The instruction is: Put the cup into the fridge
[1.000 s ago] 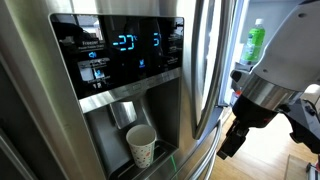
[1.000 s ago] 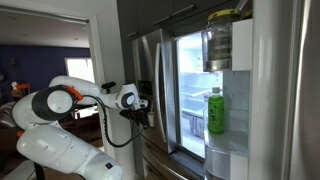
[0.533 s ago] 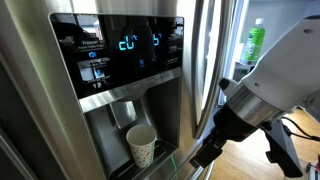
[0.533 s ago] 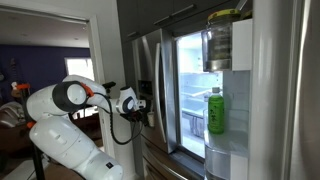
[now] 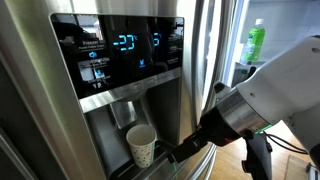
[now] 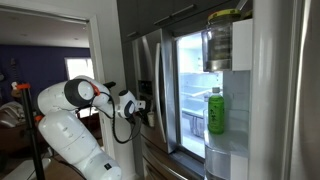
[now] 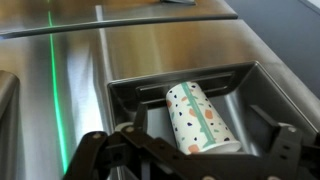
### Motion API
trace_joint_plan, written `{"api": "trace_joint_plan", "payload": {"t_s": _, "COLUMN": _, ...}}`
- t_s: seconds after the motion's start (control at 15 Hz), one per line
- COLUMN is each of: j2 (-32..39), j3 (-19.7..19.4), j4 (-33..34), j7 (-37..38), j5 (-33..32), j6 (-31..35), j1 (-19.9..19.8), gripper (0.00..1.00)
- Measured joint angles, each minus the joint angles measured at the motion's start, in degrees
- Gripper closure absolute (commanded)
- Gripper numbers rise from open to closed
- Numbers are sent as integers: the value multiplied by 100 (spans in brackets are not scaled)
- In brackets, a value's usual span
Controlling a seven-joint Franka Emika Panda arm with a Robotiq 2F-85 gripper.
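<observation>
The cup (image 5: 141,146) is white with a speckled pattern. It stands upright in the recessed dispenser of the stainless steel fridge (image 5: 60,110), under the black panel with blue digits. My gripper (image 5: 178,153) is just to the right of the cup, at the mouth of the recess, not touching it. In the wrist view the cup (image 7: 200,118) lies ahead in the recess, between my open fingers (image 7: 190,158). In an exterior view my gripper (image 6: 146,104) is at the fridge door front (image 6: 160,90); the cup is visible just beside it.
The other fridge door stands open, lit inside. A green bottle (image 6: 215,110) (image 5: 256,40) stands on a door shelf, with a jar (image 6: 221,40) above it. Long vertical steel handles (image 5: 203,60) run beside the dispenser. The arm's cable (image 6: 118,128) hangs below the wrist.
My arm has swung left across the fridge front, from near the open door to the dispenser. My gripper now sits close beside the cup. The cup has not moved.
</observation>
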Motion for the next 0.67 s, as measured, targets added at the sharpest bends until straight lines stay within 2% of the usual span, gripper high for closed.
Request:
{"api": "trace_joint_plan", "payload": {"t_s": 0.33, "j2": 2, "j3": 613, "j4": -14, "j7": 804, "j5": -116, "j6": 531, "j1": -742, "gripper": 0}}
{"api": "trace_joint_plan", "payload": {"t_s": 0.67, "j2": 0, "j3": 1201, "j4": 17, "j7": 1359, "j5": -117, "j6": 777, "j1": -1383, "gripper": 0}}
